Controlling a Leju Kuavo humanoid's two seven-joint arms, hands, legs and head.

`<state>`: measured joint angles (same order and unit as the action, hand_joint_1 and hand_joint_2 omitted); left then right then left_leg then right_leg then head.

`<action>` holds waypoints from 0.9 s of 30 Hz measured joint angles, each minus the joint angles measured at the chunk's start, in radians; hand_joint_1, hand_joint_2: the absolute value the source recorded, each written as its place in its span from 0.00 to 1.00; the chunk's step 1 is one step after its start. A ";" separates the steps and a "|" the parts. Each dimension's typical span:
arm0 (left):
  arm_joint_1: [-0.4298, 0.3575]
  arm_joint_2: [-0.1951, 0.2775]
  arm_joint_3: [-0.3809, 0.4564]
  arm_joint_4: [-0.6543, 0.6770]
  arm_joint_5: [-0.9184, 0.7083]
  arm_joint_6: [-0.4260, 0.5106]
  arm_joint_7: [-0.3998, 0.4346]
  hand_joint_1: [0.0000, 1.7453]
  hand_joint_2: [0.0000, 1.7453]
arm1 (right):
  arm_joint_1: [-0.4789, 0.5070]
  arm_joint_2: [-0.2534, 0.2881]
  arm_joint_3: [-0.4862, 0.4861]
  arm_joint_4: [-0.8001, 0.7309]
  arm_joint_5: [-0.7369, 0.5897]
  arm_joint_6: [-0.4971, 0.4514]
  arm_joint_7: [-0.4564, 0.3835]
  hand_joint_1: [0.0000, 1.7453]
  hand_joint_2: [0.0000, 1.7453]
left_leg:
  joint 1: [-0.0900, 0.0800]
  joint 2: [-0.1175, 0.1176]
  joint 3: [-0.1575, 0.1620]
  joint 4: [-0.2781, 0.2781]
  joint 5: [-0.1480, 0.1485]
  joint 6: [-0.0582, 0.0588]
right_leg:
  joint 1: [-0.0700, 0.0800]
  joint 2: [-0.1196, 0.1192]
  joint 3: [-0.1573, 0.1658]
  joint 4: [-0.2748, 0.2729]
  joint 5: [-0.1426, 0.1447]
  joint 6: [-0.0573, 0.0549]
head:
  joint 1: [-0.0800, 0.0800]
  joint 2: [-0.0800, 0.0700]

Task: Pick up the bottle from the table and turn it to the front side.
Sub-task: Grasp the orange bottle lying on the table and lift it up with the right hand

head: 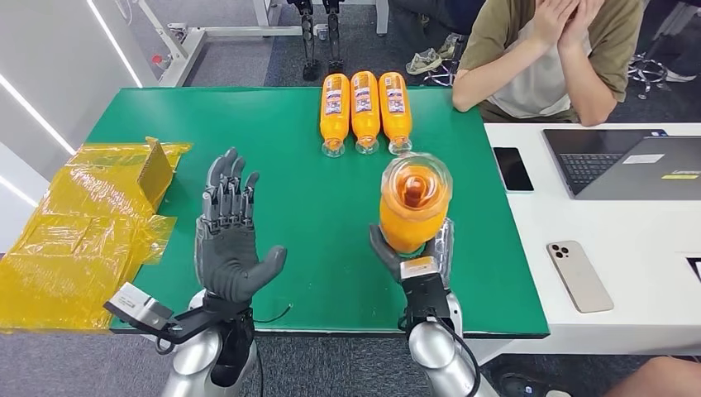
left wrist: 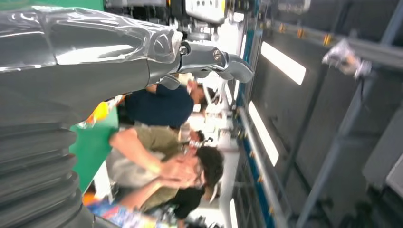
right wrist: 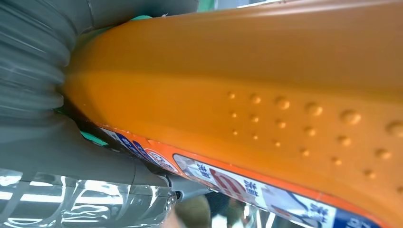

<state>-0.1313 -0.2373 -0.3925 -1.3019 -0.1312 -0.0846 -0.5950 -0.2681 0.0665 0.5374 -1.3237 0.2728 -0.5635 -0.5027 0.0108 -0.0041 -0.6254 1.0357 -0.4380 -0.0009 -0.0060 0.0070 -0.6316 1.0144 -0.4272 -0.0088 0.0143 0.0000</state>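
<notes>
While the green surface (head: 273,132) spreads wide beneath both arms, a sheet of crumpled yellow wrapping (head: 78,231) lies over its left edge, and a white desk abuts on the right with a laptop (head: 624,161) and two phones on it. A person (head: 546,58) sits at the far corner, hands raised to the face.

Next in size, the bottle (head: 413,203) is lifted off the surface in the right hand (head: 413,260), tilted so one end points up toward the head camera. The right hand's fingers wrap the lower body; the right wrist view shows the orange wall (right wrist: 266,85) pressed against the palm, with raised dots and a printed label strip along one side. The left hand (head: 231,236) is raised, palm up beside it, fingers spread and holding nothing.

Three more orange bottles (head: 364,107) lie side by side at the far edge, labels up, caps toward the robot. All seem full of orange liquid.

Judging by this, the held bottle is fairly heavy for its size, with a stiff but smooth plastic wall that could slip when turned. Gripping around the mid-body looks safest, and the free hand could steady the upper end during rotation.
</notes>
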 joint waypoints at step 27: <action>0.005 -0.009 -0.027 -0.010 -0.047 -0.071 0.014 0.00 1.00 | -0.004 0.028 0.046 0.002 0.234 0.384 0.319 1.00 1.00 | 0.000 -0.001 0.000 0.000 0.000 0.000 | 0.000 -0.001 0.000 0.001 -0.001 -0.001 | 0.000 0.000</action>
<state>-0.1267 -0.2462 -0.4196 -1.3123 -0.1785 -0.1554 -0.5812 -0.2720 0.0946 0.5829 -1.3212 0.5072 -0.1795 -0.1836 0.0109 -0.0047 -0.6257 1.0356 -0.4380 -0.0010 -0.0059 0.0063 -0.6319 1.0150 -0.4277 -0.0096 0.0142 0.0000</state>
